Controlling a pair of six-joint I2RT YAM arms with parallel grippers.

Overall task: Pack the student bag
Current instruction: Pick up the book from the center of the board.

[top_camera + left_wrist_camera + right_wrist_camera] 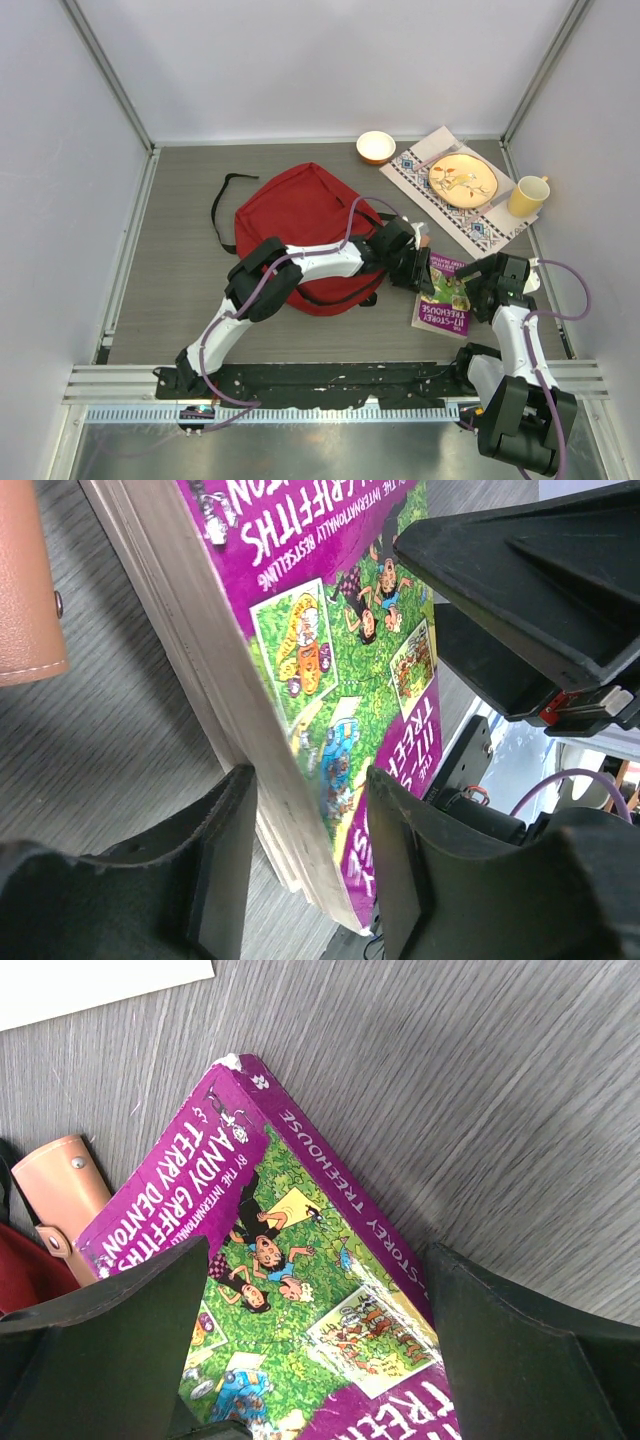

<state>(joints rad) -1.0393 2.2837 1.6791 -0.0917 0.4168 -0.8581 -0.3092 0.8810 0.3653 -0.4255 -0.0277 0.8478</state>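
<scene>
The student bag (300,232), a red backpack with black straps, lies flat at the middle of the table. To its right lies a purple book (443,297) with a green cartoon cover (290,1290). My left gripper (421,268) reaches over the bag and is closing on the book's left edge. The page block (225,710) sits between its fingers (215,860), one on the pages and one on the cover. My right gripper (482,285) hovers open above the book's right part (320,1360), with nothing held.
A tan leather case (58,1195) lies between the bag and the book. At the back right are a small bowl (375,147), a patterned placemat (420,175) with an orange plate (462,180), and a yellow mug (527,196).
</scene>
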